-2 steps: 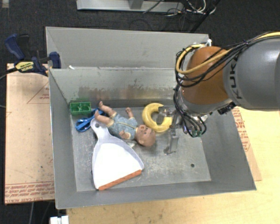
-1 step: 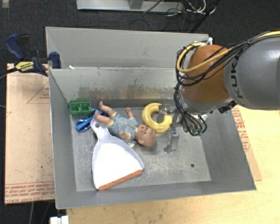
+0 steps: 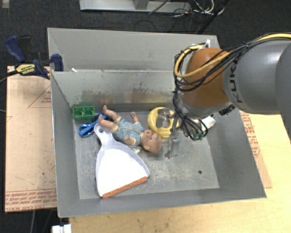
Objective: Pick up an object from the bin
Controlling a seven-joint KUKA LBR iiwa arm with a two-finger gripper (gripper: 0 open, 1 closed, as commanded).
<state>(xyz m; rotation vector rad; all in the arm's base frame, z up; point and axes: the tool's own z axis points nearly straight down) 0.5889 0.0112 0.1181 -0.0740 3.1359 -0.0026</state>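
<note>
My gripper (image 3: 171, 147) hangs low over the bin floor, just right of the doll's head and beside a yellow roll. A baby doll (image 3: 131, 131) in pale blue clothes lies on its back across the middle of the bin, head toward the gripper. The yellow tape roll (image 3: 160, 120) sits against the back of the floor, partly behind the gripper. A white dustpan (image 3: 117, 169) with an orange edge lies in front of the doll, its handle running under it. Nothing shows between the fingers.
A green toy brick (image 3: 83, 112) and a blue piece (image 3: 88, 128) lie at the back left of the bin. The arm with its orange cover and cables reaches in from the right over the bin's right half.
</note>
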